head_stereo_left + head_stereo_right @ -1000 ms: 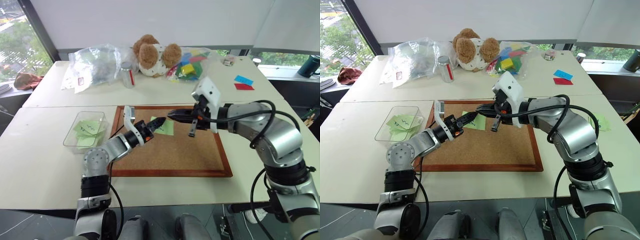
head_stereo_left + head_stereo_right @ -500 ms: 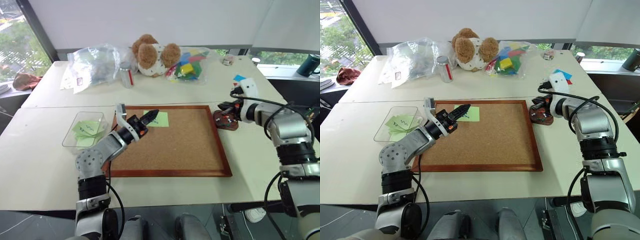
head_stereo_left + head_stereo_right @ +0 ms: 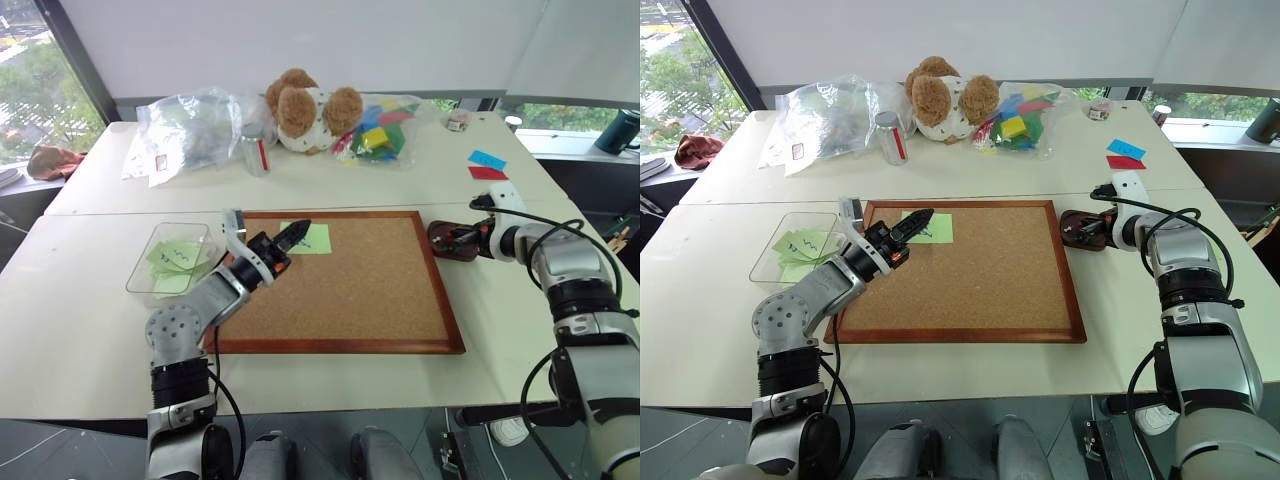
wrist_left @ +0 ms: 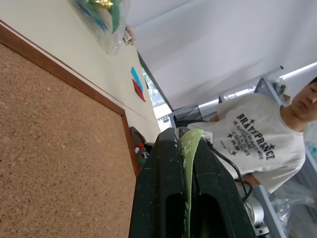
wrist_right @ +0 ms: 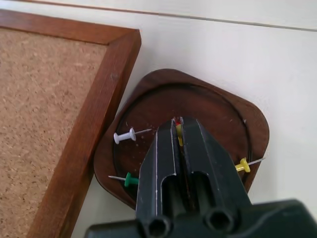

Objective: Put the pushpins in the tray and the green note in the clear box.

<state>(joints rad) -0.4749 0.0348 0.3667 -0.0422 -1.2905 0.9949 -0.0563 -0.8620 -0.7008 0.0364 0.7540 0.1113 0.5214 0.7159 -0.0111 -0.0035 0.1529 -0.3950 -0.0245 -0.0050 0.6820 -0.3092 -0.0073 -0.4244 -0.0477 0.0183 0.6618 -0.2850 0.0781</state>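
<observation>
My left gripper (image 3: 298, 229) is shut on the green note (image 3: 316, 239), holding it over the far left corner of the cork board; the note's edge shows between the fingers (image 4: 163, 163) in the left wrist view. The clear box (image 3: 141, 268), with green slips inside, stands left of the board. My right gripper (image 5: 179, 124) hangs over the dark brown tray (image 5: 210, 101) and is shut on a yellow pushpin (image 5: 175, 122). White (image 5: 124, 136), green (image 5: 130, 180) and yellow (image 5: 242, 166) pins lie in the tray.
The cork board (image 3: 350, 290) fills the table's middle, and the tray (image 3: 436, 232) sits just off its right edge. A teddy bear (image 3: 305, 108), plastic bags (image 3: 190, 130), a can (image 3: 258, 148) and blue and red paper pieces (image 3: 486, 165) lie at the back. A person (image 4: 257, 139) stands to the right.
My right gripper swung from over the cork board out to the right and down onto the tray. My left gripper edged left and back with the green note.
</observation>
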